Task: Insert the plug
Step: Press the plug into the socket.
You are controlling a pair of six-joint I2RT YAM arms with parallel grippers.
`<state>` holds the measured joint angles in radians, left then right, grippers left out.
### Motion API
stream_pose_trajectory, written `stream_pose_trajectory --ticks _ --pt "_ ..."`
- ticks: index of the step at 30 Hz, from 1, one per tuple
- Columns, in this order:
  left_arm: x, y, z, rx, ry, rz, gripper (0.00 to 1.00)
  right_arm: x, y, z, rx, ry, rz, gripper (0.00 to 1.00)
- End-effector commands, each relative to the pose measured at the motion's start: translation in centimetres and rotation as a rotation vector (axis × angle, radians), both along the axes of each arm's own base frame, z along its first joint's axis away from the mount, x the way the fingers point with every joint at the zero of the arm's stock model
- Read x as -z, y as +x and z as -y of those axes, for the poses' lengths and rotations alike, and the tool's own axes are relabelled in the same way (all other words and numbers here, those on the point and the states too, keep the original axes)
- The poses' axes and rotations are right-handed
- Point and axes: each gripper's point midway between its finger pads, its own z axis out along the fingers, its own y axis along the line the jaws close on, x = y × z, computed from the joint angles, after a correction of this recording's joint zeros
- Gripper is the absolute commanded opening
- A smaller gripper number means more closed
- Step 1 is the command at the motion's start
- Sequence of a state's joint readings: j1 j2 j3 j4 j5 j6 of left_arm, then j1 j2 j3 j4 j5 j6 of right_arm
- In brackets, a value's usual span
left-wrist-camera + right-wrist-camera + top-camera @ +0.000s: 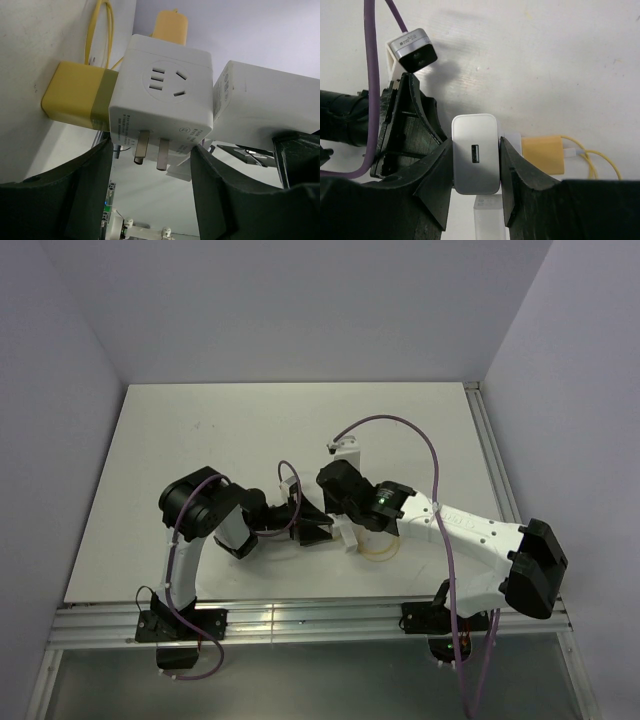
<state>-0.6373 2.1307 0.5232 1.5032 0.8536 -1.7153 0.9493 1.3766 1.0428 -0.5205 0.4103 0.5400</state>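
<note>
The plug is a white charger with a USB port facing the camera, and my right gripper is shut on its two sides. In the left wrist view this charger lies flush against the right face of a white socket cube; its pins are hidden. My left gripper is shut on the cube's lower corners, with the cube's two metal prongs pointing down between the fingers. A yellow plug sits in the cube's left face. In the top view both grippers meet mid-table.
A second yellow piece sticks out above the cube. Yellow cable loops on the table behind the yellow plug. A purple cable and the left wrist camera hang close on the left. The table top is white.
</note>
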Motion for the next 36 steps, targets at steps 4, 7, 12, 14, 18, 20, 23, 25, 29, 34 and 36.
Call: stream_pose_trajectory --ticks 4,7,12,14,18,20,23,25,29,34,36 --pt "-0.6 -0.4 0.0 -0.057 -0.092 0.236 0.00 11.3 -10.5 1.8 -0.029 -0.141 -0.387 0.00" --pt "-0.7 -0.4 0.0 -0.058 -0.090 0.235 0.00 12.7 -12.0 2.3 -0.029 -0.125 -0.412 0.00" --pt "-0.8 -0.3 0.0 -0.063 -0.086 0.243 0.00 13.6 -13.4 3.1 -0.017 -0.111 -0.417 0.00" --pt "-0.7 -0.2 0.0 -0.066 -0.083 0.240 0.00 14.0 -13.9 3.6 0.003 -0.109 -0.405 0.00" --pt "-0.8 -0.1 0.1 -0.063 -0.091 0.237 0.00 15.5 -14.6 3.6 0.007 -0.100 -0.380 0.00" --pt "-0.7 -0.1 0.1 -0.064 -0.086 0.234 0.00 16.4 -15.1 4.1 0.021 -0.123 -0.375 0.00" --pt "-0.8 0.0 0.1 -0.068 -0.079 0.242 0.00 16.6 -15.8 3.4 0.010 -0.151 -0.327 0.00" --pt "-0.9 0.0 0.2 -0.067 -0.079 0.247 0.00 17.7 -16.9 3.3 0.006 -0.154 -0.369 0.00" --pt "-1.0 -0.1 0.1 -0.065 -0.077 0.248 0.00 20.3 -18.8 3.5 0.017 -0.110 -0.466 0.00" --pt "-1.1 -0.2 0.1 -0.065 -0.076 0.252 0.00 20.5 -19.2 4.0 0.059 -0.047 -0.484 0.00" --pt "-1.4 0.0 0.2 -0.067 -0.077 0.259 0.00 20.3 -19.2 4.1 0.070 -0.043 -0.486 0.00"
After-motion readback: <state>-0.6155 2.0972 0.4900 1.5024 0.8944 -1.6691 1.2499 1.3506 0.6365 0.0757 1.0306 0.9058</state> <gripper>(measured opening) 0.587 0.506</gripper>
